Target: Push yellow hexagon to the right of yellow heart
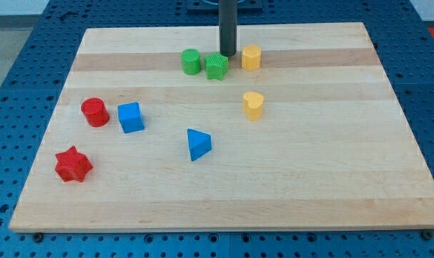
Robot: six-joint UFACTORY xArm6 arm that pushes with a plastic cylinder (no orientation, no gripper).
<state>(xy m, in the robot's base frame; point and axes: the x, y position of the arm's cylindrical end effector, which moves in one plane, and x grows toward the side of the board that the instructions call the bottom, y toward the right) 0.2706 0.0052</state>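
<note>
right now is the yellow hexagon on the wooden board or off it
On it. The yellow hexagon block sits on the wooden board near its top edge, above the yellow heart block, just right of my tip.

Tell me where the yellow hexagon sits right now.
The yellow hexagon sits near the view's top edge of the board, just right of my tip and the green star, directly above the yellow heart.

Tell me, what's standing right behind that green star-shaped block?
My tip comes down just behind the green star, between it and the yellow hexagon. Whether tip and star touch is unclear.
</note>
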